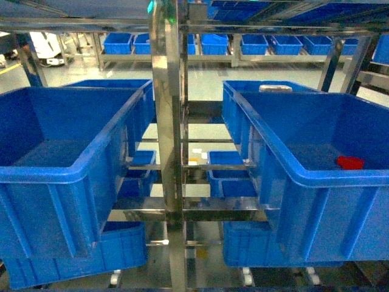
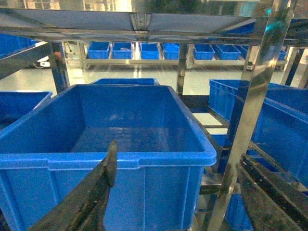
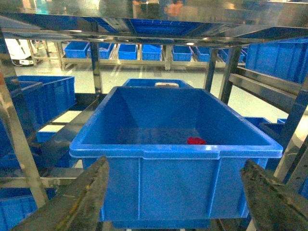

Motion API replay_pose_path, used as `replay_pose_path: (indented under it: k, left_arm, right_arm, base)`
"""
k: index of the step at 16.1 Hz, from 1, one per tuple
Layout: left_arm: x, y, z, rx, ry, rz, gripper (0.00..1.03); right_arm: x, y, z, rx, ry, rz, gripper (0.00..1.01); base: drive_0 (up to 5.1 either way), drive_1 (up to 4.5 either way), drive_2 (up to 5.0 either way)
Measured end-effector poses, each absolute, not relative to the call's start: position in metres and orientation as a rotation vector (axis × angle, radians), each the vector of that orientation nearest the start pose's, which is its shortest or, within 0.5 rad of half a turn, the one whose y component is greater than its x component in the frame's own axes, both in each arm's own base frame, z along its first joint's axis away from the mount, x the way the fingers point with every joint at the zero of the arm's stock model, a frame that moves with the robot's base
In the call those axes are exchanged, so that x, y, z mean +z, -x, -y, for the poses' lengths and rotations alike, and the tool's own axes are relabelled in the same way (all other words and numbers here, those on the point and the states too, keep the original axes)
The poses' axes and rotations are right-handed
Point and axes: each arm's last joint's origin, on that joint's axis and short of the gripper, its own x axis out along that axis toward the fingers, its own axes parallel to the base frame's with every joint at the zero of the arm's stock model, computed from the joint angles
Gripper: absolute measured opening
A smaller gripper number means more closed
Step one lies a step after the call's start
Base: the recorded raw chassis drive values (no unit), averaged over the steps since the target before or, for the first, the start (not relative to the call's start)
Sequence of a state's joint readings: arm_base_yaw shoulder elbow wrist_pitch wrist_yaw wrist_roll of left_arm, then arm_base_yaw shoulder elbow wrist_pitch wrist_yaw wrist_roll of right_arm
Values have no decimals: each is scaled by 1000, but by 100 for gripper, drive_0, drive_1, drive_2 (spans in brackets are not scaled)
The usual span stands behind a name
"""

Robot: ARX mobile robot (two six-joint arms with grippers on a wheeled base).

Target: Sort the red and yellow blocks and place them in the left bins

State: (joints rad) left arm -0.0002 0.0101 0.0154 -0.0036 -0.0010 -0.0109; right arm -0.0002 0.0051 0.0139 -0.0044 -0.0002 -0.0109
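Small red plastic block [image 1: 350,162] lying in right-hand deep blue plastic crate [image 1: 304,176], not yet sorted. Left blue crate [image 1: 67,173] bare inside; yellow brick nowhere visible. Right pincer [image 3: 175,202] spread wide, holding nothing. Left pincer [image 2: 103,192]: state unreadable. Task barely begun, by appearances.

Level head view between both crates [image 1: 61,176]; wrist views close behind each.
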Motion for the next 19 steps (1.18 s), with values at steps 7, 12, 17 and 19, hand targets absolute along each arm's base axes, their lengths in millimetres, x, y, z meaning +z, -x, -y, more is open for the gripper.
replay_pose_path:
  k: [7, 12, 17, 19]
  left_arm:
    - [167, -97, 0, 1, 10, -3, 98]
    - [168, -97, 0, 1, 10, 2, 98]
    - [168, -97, 0, 1, 10, 5, 98]
    - [168, -97, 0, 1, 10, 1, 98]
  right_arm:
    - [167, -97, 0, 0, 10, 0, 98]
    - [167, -97, 0, 0, 10, 5, 98]
    - [168, -97, 0, 0, 10, 7, 98]
    - [168, -97, 0, 0, 10, 6, 98]
  base:
    - [0, 0, 0]
    - [-1, -169, 167]
    - [-2, -422, 418]
    - [-5, -429, 420]
